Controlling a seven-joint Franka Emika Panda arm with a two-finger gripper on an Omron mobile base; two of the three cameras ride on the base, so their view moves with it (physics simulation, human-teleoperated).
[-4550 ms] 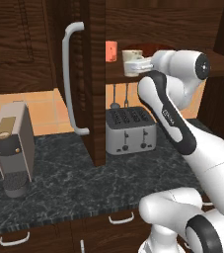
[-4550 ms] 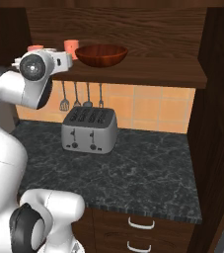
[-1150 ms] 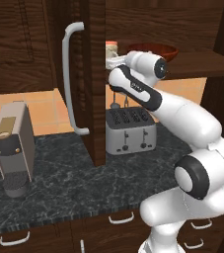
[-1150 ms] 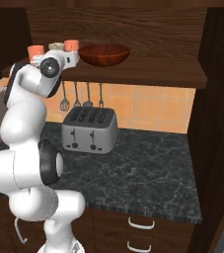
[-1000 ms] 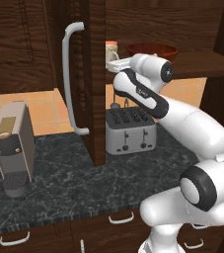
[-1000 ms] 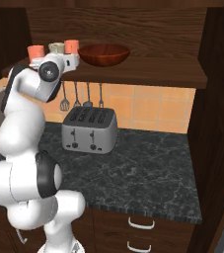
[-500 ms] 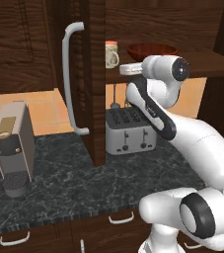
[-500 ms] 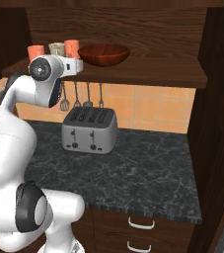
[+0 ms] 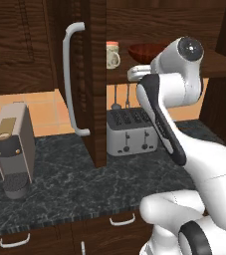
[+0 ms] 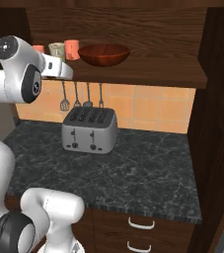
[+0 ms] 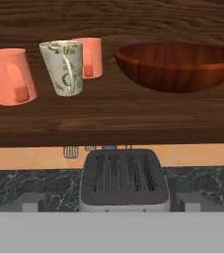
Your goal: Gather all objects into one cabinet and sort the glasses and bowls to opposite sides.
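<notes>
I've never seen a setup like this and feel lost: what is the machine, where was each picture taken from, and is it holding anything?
It's a white robot arm in a rendered kitchen. Two pictures come from cameras behind it, left and right; the third looks out from its hand. On the dark wooden cabinet shelf stand two salmon-orange mugs, a cream-white patterned mug and a wide reddish-brown bowl. Below, a silver four-slot toaster sits on the dark marbled counter, with a beige coffee machine further left. The pincer is open and holds nothing.

Dark marble counter (image 9: 69, 184), orange tile backsplash (image 10: 148, 106), drawer fronts (image 10: 138, 227).
</notes>
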